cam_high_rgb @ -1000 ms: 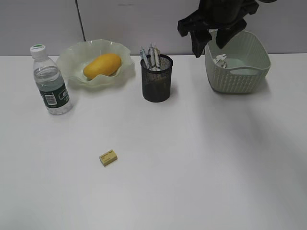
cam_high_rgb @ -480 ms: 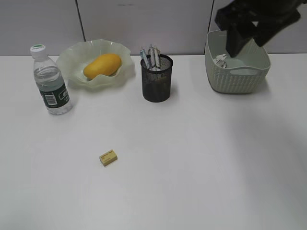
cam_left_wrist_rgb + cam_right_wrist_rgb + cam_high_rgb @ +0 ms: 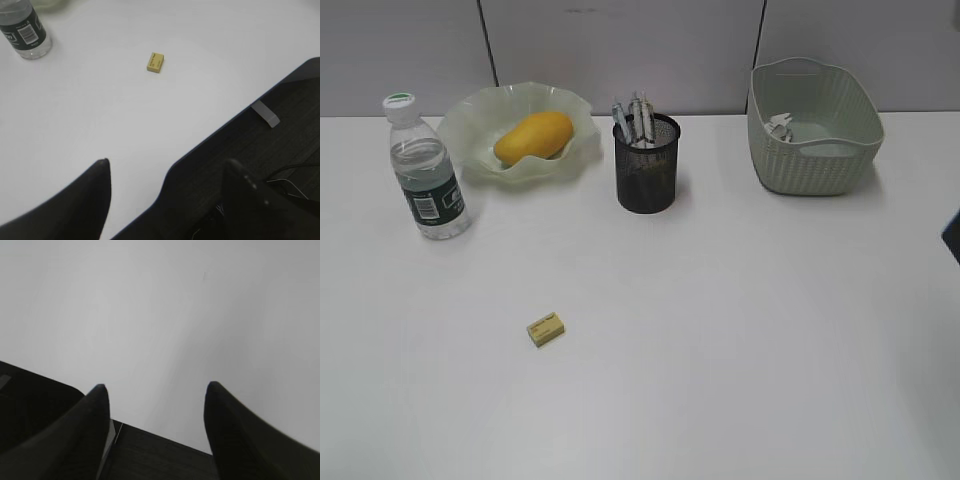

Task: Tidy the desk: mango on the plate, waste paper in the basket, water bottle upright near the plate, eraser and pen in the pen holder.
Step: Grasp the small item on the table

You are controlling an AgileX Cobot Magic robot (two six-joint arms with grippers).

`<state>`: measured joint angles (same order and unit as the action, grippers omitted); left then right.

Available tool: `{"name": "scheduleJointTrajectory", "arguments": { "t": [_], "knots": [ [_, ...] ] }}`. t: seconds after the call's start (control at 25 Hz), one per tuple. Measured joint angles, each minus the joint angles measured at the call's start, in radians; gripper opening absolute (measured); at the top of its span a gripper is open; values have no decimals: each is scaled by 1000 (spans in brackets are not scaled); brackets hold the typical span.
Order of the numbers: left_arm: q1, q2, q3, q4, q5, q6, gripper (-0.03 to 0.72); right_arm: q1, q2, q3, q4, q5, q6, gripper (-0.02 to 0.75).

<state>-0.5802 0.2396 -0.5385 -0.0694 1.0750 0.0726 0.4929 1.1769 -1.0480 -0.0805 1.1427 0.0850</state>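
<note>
small pale-yellow rectangular eraser [image 3: 547, 329] lies flat on the plain white desk [image 3: 740, 330], near-left of centre, well apart from everything else; it is the only item not yet put away. in the left wrist view the eraser [image 3: 156, 62] sits far ahead of the left gripper [image 3: 167, 172], whose fingers are spread wide with nothing between them. right gripper [image 3: 155, 392] likewise spread and empty, over bare desk at the near edge.

black wire-mesh pen holder [image 3: 646, 163], far centre, already holds pens. yellow-orange mango [image 3: 533, 137] rests in the pale green wavy-rimmed plate [image 3: 470, 120]; clear water bottle with dark green label [image 3: 424, 170] stands upright just left of the plate. crumpled white paper [image 3: 780, 126] lies in the pale green woven basket [image 3: 820, 160].

judgement: left arm is better placed. come down square over the eraser, close across its short sides, lift clear, release above the holder's open side away from the pens.
</note>
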Motion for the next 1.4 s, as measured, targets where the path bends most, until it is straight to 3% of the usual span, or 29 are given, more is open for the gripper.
{"name": "scheduleJointTrajectory", "arguments": {
  "t": [0.28, 0.76, 1.0, 1.4],
  "knots": [
    [0, 0, 0, 0, 0, 0, 520, 0, -335, 227, 15, -53, 0, 478],
    [0, 0, 0, 0, 0, 0, 520, 0, -855, 449, 18, -59, 0, 478],
    [0, 0, 0, 0, -4, 0, 520, 0, -958, 535, 23, -74, 0, 478],
    [0, 0, -1, -7, -30, 0, 520, 0, -959, 544, 41, -89, 0, 478]
  ]
}}
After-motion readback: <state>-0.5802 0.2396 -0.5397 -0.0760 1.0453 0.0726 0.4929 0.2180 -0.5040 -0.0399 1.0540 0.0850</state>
